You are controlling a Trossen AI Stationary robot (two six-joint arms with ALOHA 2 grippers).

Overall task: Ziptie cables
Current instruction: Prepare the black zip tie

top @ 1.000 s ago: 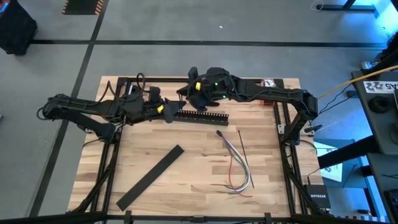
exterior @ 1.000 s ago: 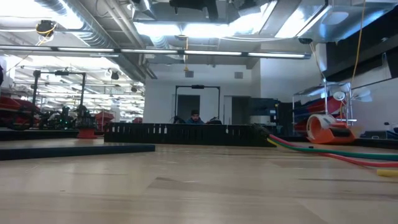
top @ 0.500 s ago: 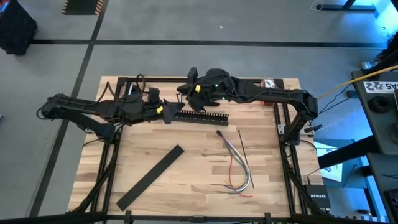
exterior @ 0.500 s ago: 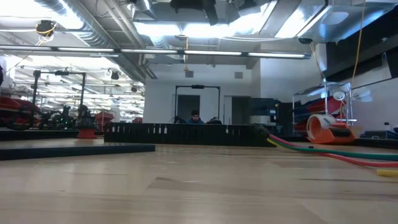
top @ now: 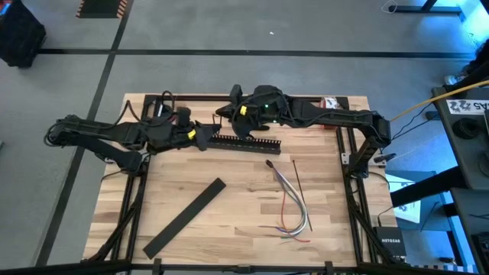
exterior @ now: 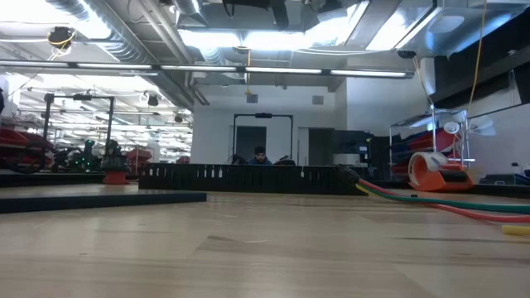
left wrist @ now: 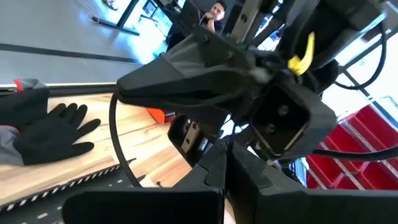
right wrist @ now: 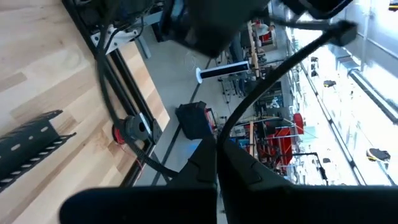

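We've got the left gripper point(top: 205, 137) and right gripper point(top: 227, 116) both pinched closed, holding a thin black ziptie between them, by the slotted bar point(top: 246, 142); floppy cables point(top: 289, 200) and another stiff, light ziptie point(top: 300, 183) wait mid-table, so we'd pinch the ziptie's end

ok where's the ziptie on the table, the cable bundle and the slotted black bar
ziptie point(top: 299, 181): high view, middle of the thin dark strip
cables point(top: 291, 200): high view, mid-run of the grey wires
slotted black bar point(top: 246, 143): high view, middle of its length
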